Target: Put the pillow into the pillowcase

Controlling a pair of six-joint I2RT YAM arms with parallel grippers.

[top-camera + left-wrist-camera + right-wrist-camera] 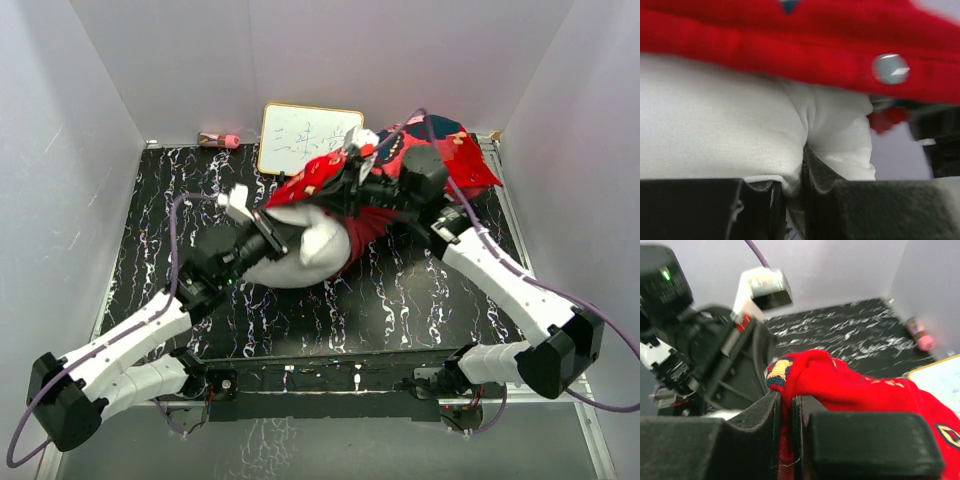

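Note:
The white pillow [300, 258] is held up above mid-table with its far end under the edge of the red pillowcase [440, 150], which is bunched at the back right. My left gripper [283, 236] is shut on a fold of the pillow [715, 125], just below the pillowcase's red hem [790, 45] with its metal snap [890, 68]. My right gripper [355, 172] is shut on the pillowcase's edge [850, 385] and holds it up over the pillow; the cloth is pinched between the jaws [786, 410]. How deep the pillow sits inside is hidden.
A small framed whiteboard [305, 140] leans at the back wall behind the pillowcase. A pink object [218, 139] lies at the back left edge. Grey walls close in three sides. The left arm's wrist [705, 350] is close beside the right gripper.

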